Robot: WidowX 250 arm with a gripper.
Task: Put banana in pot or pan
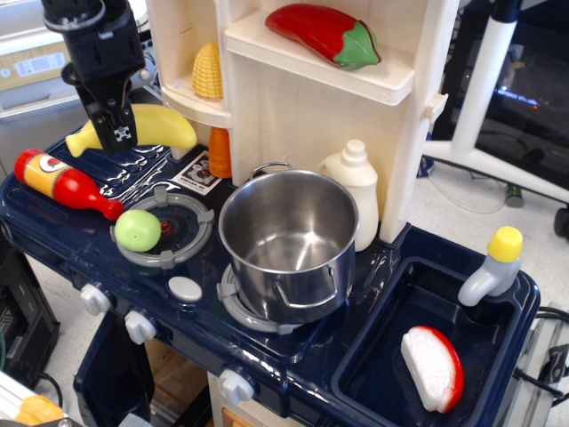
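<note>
At the far left lies one red ketchup bottle with a yellow label whose writing is too small to read, flat on the dark blue toy stove top. Above it the single black gripper has its fingers closed around the middle of the one banana, which hangs level in the air, clear of the stove and left of the cream shelf unit. Below sits one green round fruit on the left grey burner ring; a small printed card lies behind that burner, its print unreadable. Three pale knobs line the front edge, with one grey button above them. On the shelves stand one yellow corn cob, one orange piece half hidden under it, and one red pepper on the upper ledge. The one steel pot stands upright and empty on the right burner, well apart from the banana, with one white bottle just behind it. At the right, the blue sink holds one red-and-white slice, beside a grey faucet with a yellow cap. Behind, a white stand rises from a pale floor.
</note>
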